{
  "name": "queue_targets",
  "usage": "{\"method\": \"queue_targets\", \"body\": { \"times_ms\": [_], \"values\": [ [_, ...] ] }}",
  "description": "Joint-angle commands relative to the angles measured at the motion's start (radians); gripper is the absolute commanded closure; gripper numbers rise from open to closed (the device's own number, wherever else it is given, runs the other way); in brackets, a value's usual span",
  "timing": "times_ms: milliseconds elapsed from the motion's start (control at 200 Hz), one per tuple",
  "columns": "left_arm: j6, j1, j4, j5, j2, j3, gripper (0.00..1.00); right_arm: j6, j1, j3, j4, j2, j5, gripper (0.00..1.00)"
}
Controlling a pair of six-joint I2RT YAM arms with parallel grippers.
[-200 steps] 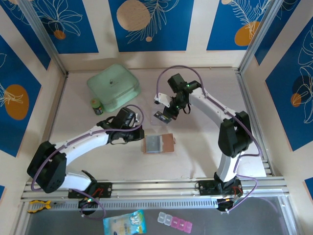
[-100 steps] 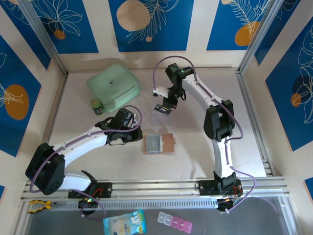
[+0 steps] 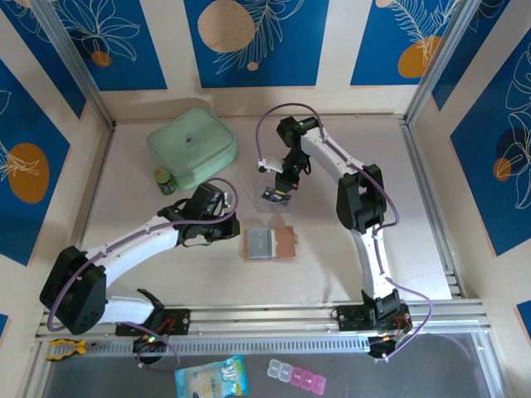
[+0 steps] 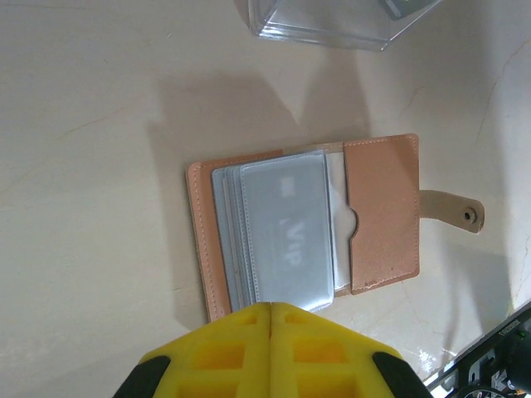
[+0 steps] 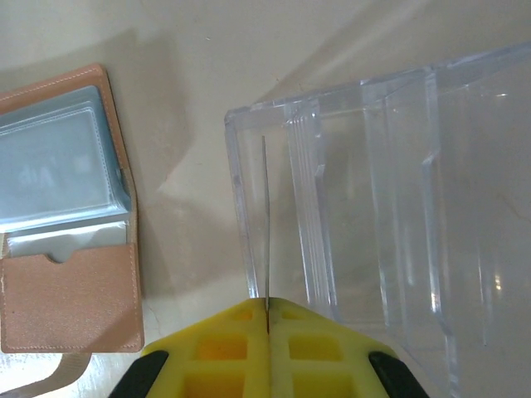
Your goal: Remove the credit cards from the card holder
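Left gripper [image 4: 270, 308] is clenched, pads together on nothing. The card holder [image 4: 303, 224] lies open on the table right ahead of its tips, sleeves up. This wrist cam gives what the overhead is too far off to catch: a grey VIP card [image 4: 290, 228] sitting in the top sleeve, so I'd guess there's more to pull.

Further out, the right gripper [image 5: 267, 305] is pinching one credit card [image 5: 265, 215] edge-on, lined up with the end slot of a clear box [image 5: 373, 207]. Can't tell if it's in yet. The holder's off to that gripper's left.

Looks like the drop-off step. Next: let go cleanly, then go after the sleeved card, which should be a fiddly grab.
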Motion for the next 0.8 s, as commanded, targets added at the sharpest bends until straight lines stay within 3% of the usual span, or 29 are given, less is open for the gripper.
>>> {"method": "queue_targets", "body": {
  "times_ms": [0,630,795],
  "values": [
    [0.008,0.012,-0.025,-0.012,-0.021,-0.015,0.97,-0.028,0.009,0.008,-0.042,0.020,-0.049,1.00],
    [0.002,0.016,-0.028,-0.013,-0.034,-0.027,0.97,-0.027,0.041,0.035,-0.043,0.108,-0.050,1.00],
    [0.003,0.016,-0.021,-0.006,-0.030,-0.028,0.97,-0.019,0.035,0.050,-0.057,0.109,-0.084,0.89]
  ]
}}
